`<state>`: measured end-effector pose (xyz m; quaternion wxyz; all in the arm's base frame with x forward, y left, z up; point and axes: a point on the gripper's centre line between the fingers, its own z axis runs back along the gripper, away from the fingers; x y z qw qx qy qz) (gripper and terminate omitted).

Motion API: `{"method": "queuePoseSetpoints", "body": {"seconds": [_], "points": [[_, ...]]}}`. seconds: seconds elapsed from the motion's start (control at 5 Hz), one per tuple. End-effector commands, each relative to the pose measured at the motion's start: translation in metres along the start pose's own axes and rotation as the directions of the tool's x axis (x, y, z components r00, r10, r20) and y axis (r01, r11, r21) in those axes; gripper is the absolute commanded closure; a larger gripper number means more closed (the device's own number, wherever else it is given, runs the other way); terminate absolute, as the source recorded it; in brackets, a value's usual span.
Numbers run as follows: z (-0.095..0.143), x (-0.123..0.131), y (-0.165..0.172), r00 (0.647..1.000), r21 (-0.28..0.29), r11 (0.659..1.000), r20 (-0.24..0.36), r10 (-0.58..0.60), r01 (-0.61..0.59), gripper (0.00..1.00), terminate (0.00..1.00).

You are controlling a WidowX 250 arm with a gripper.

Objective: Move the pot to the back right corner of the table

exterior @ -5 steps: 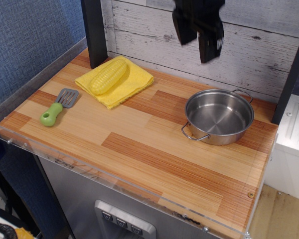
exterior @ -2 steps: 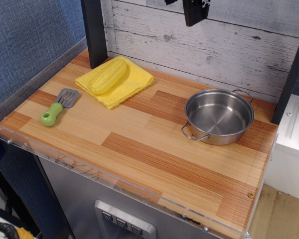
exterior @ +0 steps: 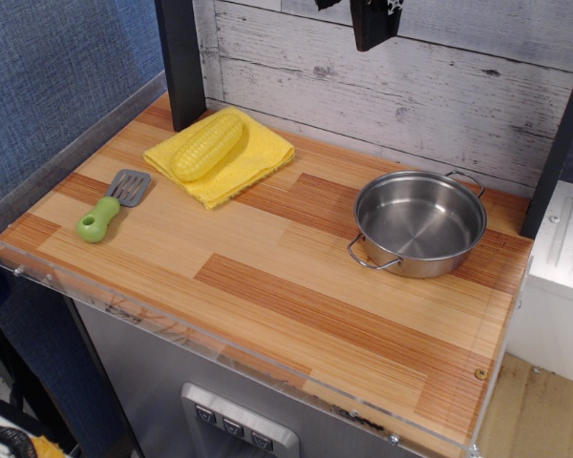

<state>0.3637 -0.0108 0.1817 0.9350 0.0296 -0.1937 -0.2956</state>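
The shiny steel pot (exterior: 420, 221) stands upright and empty near the back right corner of the striped wood table (exterior: 296, 286), with one wire loop handle toward the front left and one toward the back right. My gripper (exterior: 353, 8) is high above the table at the top edge of the view, up and to the left of the pot and far from it. Only its two dark fingertips (exterior: 374, 24) show; they stand apart with nothing between them.
A yellow corn cob (exterior: 208, 145) lies on a yellow cloth (exterior: 258, 157) at the back left. A green-handled grey spatula (exterior: 110, 205) lies at the left. A black post (exterior: 180, 62) stands at the back left, another (exterior: 559, 134) at the right edge. A whitewashed plank wall (exterior: 439, 86) runs behind.
My gripper has risen from above the pot until it is almost out of the top of the view. The pot and the other things have not moved.
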Motion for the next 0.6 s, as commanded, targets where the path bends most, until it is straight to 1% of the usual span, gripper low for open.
{"method": "queuePoseSetpoints", "body": {"seconds": [0.0,0.2,0.4], "points": [[0.0221,0.0021,-0.0041,0.999,0.034,0.999,0.04,0.002,-0.003,0.0,0.0],[0.0221,0.0021,-0.0041,0.999,0.034,0.999,0.04,0.002,-0.003,0.0,0.0],[0.0221,0.0021,-0.0041,0.999,0.034,0.999,0.04,0.002,-0.003,0.0,1.0]]}}
